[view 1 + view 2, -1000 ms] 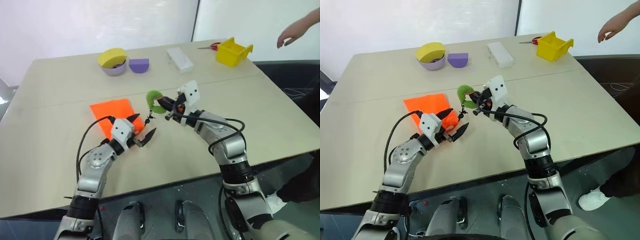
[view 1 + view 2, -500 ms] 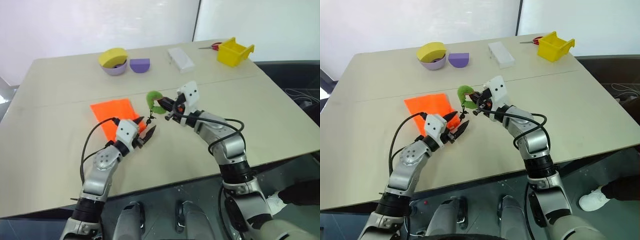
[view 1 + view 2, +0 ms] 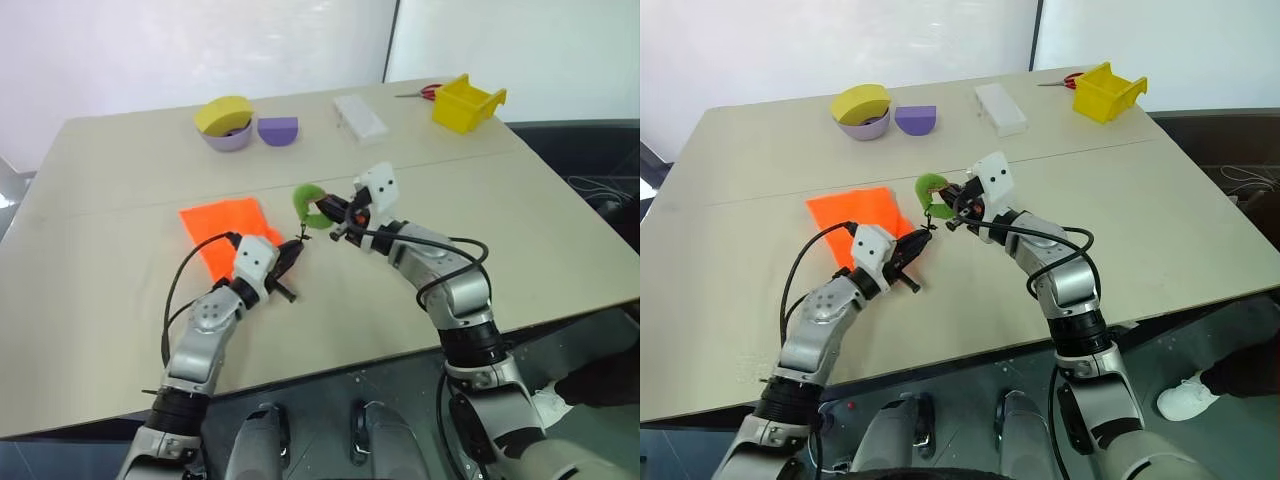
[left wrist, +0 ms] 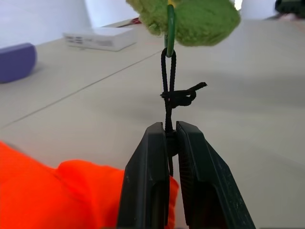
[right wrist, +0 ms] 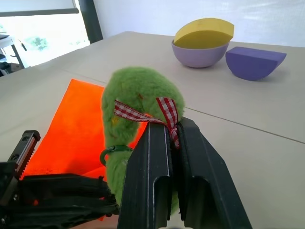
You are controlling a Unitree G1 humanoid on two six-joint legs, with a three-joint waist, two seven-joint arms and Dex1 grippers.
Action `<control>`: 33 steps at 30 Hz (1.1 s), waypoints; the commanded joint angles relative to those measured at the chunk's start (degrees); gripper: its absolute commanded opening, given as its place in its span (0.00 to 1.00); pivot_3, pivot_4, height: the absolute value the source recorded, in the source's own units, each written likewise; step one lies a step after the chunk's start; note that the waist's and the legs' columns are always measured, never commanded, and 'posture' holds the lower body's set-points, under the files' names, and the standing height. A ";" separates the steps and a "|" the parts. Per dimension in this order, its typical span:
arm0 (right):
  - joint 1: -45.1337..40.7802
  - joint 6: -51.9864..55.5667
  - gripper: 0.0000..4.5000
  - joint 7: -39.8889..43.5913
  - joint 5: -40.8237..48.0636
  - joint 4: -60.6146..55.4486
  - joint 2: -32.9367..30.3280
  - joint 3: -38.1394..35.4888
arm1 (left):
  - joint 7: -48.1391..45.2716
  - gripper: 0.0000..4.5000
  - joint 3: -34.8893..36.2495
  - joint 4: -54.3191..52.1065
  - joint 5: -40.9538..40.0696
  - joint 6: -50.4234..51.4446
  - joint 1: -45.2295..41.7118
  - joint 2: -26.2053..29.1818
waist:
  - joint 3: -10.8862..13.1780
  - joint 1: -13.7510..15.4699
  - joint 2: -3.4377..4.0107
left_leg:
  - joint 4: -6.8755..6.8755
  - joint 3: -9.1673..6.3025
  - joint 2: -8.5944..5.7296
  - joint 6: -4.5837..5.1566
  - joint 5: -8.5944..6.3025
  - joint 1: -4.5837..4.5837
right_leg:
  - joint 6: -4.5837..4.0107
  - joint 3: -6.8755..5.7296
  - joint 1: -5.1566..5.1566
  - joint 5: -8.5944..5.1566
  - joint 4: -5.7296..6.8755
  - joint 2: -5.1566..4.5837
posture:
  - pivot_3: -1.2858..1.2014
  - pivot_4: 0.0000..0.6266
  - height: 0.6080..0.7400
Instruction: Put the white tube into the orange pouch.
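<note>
- Step in hand, as I judge it: gripping the cord that hangs from the green ring, not loading the orange pouch (image 3: 228,232) yet. I'm holding the ring in my right end effector and its cord in my left.
- My left end effector (image 4: 167,143) is pinched narrow on the dark cord (image 4: 168,90), just below its knot and right at the pouch's near corner.
- My right end effector (image 5: 172,143) is clamped on the green fuzzy ring (image 5: 138,129) by its red-checked ribbon, just past the pouch's near corner on the side away from the left end effector.
- The cord runs taut-looking between my two grips, hanging down from the ring.
- The pouch lies flat on the table (image 3: 120,180), its near corner bunched under my left end effector.
- White tube: I can't spot it beside the pouch. A clear-white box (image 3: 361,118) lies well beyond the pouch, but that's not the tube.
- Next move calls for, I'd say: letting go of the cord and drawing my left end effector back, then finding the tube.
- Pose: both arms reach forward, forearms low over the table, end effectors roughly level and angled inward toward each other at the pouch corner.
</note>
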 commanded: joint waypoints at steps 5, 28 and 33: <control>-1.59 -0.53 0.00 0.17 0.35 -1.86 -0.02 -0.28 | -19.54 0.01 7.39 7.24 -13.32 -1.04 -6.16 8.16 | 0.00 -0.02 0.00 | 0.00 -0.01 0.00 0.00 0.00 0.00 | 0.00 0.00 0.00 0.00 -0.01 0.01 | 0.52 0.24 1.00; -1.25 0.59 0.00 -0.13 0.59 -3.06 0.39 -0.15 | -31.67 0.99 12.63 12.30 -21.02 6.27 -9.06 8.41 | 0.00 -0.14 0.00 | 0.01 0.00 -0.01 0.02 0.02 0.00 | 0.01 0.03 0.03 0.00 0.00 0.03 | 0.52 0.24 1.00; -1.49 -0.26 0.00 -0.14 0.06 -2.29 0.17 -0.25 | -20.17 0.99 9.51 -3.82 -15.82 3.82 0.39 5.04 | 0.00 -0.10 0.01 | 0.00 0.01 -0.01 0.01 0.01 -0.01 | 0.01 0.03 0.04 0.00 -0.03 0.01 | 0.52 0.24 1.00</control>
